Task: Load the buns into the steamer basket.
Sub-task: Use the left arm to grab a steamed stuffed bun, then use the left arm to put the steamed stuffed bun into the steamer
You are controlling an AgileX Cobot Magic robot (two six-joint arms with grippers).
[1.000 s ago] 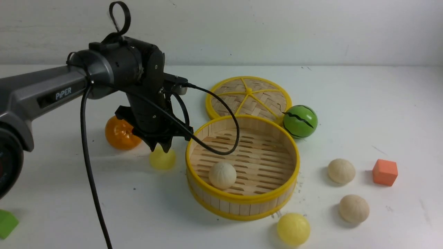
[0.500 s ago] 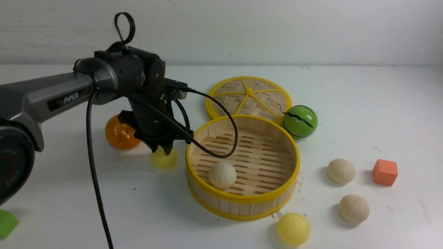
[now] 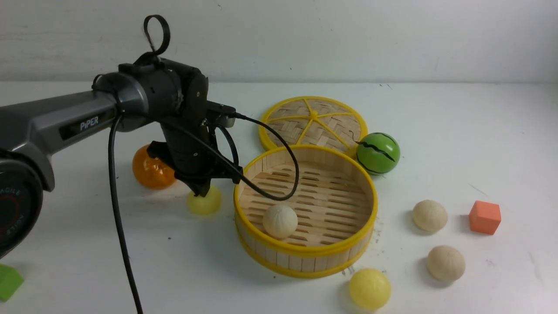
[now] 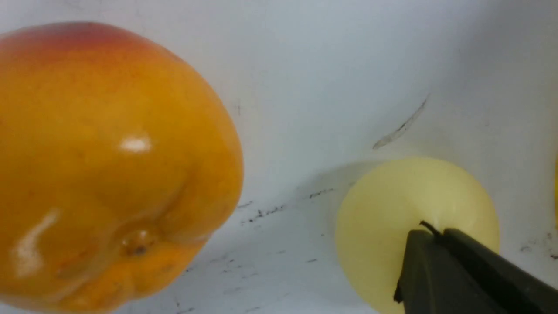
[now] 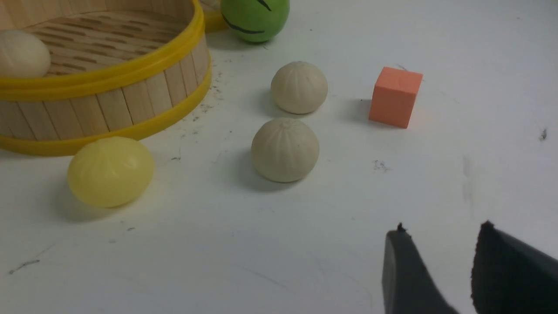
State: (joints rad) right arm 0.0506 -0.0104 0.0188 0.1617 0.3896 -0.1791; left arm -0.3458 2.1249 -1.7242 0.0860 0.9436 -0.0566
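Observation:
My left gripper (image 3: pixel 202 192) is shut on the crown of a pale yellow bun (image 3: pixel 204 204) that rests on the table just left of the steamer basket (image 3: pixel 305 250). In the left wrist view its fingers (image 4: pixel 436 229) are pressed together on that yellow bun (image 4: pixel 392 205). One cream bun (image 3: pixel 280 221) lies inside the basket. Two cream buns (image 3: pixel 430 215) (image 3: pixel 445 263) and another yellow bun (image 3: pixel 369 288) sit on the table right of and in front of the basket. My right gripper (image 5: pixel 442 229) is open and holds nothing, a way short of those buns (image 5: pixel 284 149).
A glossy orange (image 3: pixel 150 168) sits close behind the left gripper. The woven lid (image 3: pixel 314 122) and a green watermelon ball (image 3: pixel 378 153) lie behind the basket. An orange cube (image 3: pixel 484 217) is at the right, a green block (image 3: pixel 8 282) at the front left.
The left gripper sank slightly onto the yellow bun and its jaws went from open around the bun's top to shut. Nothing else moved.

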